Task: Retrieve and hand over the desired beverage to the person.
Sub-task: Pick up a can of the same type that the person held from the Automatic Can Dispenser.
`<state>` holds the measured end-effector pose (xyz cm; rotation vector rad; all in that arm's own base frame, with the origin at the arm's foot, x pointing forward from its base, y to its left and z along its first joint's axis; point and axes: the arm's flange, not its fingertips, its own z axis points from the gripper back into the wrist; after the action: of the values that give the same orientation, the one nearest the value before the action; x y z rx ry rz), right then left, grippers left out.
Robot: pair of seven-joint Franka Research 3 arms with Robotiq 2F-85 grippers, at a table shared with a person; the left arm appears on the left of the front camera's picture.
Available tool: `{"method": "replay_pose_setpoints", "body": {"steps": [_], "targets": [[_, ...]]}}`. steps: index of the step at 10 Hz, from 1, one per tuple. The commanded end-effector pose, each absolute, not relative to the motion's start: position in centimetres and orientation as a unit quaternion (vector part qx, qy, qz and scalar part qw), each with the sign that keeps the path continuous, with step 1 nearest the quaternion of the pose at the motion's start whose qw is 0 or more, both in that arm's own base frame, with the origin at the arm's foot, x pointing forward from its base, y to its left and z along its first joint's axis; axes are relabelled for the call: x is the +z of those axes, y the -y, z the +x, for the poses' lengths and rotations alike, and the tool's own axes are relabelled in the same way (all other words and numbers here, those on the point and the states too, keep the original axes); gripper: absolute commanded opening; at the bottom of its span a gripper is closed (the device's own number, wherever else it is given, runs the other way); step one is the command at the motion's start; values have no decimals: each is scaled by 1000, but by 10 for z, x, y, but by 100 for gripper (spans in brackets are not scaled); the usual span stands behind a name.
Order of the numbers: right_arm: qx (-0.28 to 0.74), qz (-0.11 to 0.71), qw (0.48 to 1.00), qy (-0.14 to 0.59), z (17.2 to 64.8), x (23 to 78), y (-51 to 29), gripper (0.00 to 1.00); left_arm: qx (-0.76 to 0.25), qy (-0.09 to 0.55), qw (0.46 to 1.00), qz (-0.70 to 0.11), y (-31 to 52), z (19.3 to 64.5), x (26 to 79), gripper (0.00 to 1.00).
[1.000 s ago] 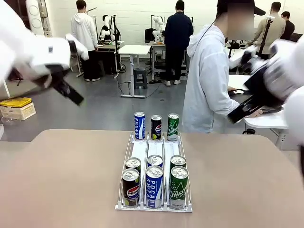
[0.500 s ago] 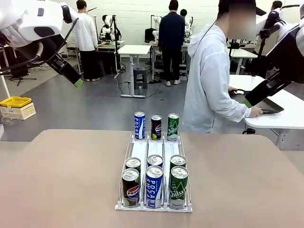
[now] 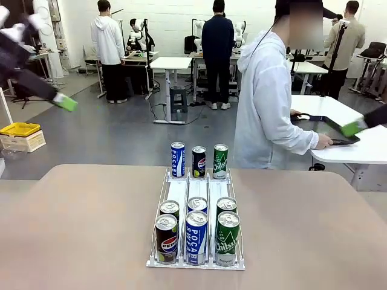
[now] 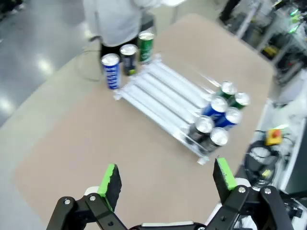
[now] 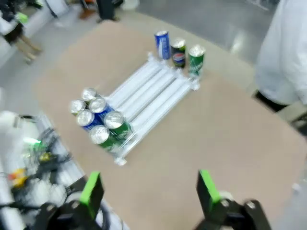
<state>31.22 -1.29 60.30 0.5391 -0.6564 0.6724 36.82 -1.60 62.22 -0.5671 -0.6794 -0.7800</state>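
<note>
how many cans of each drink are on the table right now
pepsi cans: 3
pocari sweat cans: 3
green chilsung cans: 3
total: 9 cans

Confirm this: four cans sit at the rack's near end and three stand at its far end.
Wrong on one count: the front view shows six cans at the rack's near end, not four. Three cans do stand at its far end.
</note>
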Motion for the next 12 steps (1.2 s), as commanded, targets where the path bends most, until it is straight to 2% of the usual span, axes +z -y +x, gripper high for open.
{"method": "replay_pose_setpoints", "body": {"steps": [1, 4, 7, 8, 12], "targets": [[271, 328, 861, 280, 323, 595, 55, 100, -323, 288, 845, -314, -32, 369, 629, 100], [190, 388, 836, 340, 322, 575, 131, 100, -232, 324, 854, -335, -101, 352, 618, 100], [171, 372, 840, 356, 313, 576, 143, 100, -172, 335, 866, -330, -129, 345, 613, 100], [165, 387, 836, 352, 312, 577, 153, 100, -202, 326, 863, -329, -132, 347, 615, 100], [165, 387, 836, 352, 312, 577, 153, 100, -202, 326, 863, -329, -132, 347, 615, 100]]}}
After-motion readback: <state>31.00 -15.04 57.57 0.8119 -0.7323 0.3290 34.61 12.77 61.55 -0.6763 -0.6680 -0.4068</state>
